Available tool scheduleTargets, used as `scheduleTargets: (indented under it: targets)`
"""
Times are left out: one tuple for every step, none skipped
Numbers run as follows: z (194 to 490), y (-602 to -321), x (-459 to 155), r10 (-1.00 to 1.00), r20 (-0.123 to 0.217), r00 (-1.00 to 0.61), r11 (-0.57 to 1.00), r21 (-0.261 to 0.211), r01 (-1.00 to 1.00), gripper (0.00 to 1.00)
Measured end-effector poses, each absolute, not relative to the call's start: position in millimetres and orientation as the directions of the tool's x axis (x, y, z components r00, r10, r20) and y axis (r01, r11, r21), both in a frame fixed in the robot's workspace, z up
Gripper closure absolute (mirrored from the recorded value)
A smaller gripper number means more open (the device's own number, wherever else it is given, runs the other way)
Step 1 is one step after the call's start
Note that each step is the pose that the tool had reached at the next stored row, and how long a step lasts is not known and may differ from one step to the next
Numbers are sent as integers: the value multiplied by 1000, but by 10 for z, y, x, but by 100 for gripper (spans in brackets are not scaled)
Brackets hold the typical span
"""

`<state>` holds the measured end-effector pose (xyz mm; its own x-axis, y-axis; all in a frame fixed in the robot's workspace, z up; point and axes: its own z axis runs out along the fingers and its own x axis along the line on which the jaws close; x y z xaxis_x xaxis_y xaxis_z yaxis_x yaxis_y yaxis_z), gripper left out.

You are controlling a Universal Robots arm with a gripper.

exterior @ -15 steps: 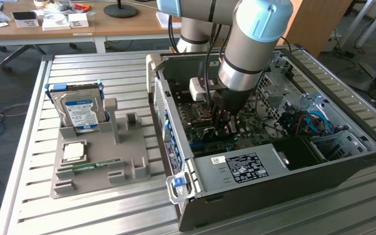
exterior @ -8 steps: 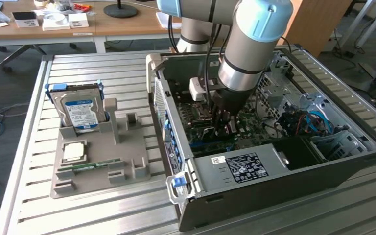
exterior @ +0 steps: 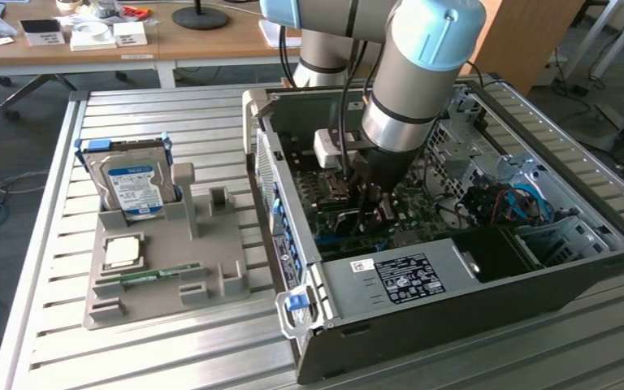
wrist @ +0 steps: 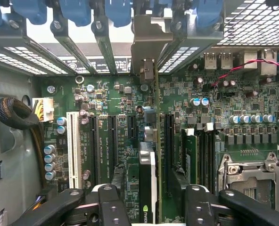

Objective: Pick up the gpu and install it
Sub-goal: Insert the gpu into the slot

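Note:
The gpu (wrist: 148, 174) stands on edge among the expansion slots of the green motherboard (wrist: 106, 94). Its metal end bracket (wrist: 146, 42) reaches up to the case's rear slot openings. My gripper (wrist: 156, 202) straddles the card, with one black finger (wrist: 113, 207) on each side of it. Both fingers stand a little off the card's faces, so the gripper is open and holds nothing. In the exterior view the gripper (exterior: 372, 203) reaches down inside the open computer case (exterior: 453, 309), over the motherboard.
A grey parts holder (exterior: 166, 292) beside the case carries a blue-labelled hard drive (exterior: 133, 183), a processor (exterior: 123, 252) and a RAM stick (exterior: 149, 275). Inside the case are the power supply (exterior: 393, 280), the CPU socket (wrist: 248, 174), a white slot (wrist: 73, 148) and cables (exterior: 513, 203).

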<state>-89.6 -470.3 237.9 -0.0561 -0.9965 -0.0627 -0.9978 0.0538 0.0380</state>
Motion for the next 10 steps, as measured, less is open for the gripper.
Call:
scheduleTargets:
  targets:
    - [2378,-4703,-896,-996,-63,-56,54,38,-998,48]
    - [2379,-4703,-896,-996,-63,-56,54,38,-998,48]
    - [2382,-4703,-896,-996,-63,-56,54,38,-998,48]
    - [2393,-4703,-896,-996,-62,-56,54,38,-998,48]
    - [2410,-4703,-896,-996,-63,-56,54,38,-998,48]
    - [2431,-4703,-896,-996,-63,-56,54,38,-998,48]
    - [2457,-4703,-896,-996,-63,-56,54,38,-998,48]
    - [2484,-4702,-896,-996,-63,-56,54,38,-998,48]
    - [2509,-4703,-896,-996,-63,-56,54,38,-998,48]
    - [2532,-4702,-896,-996,-63,-56,54,38,-998,48]
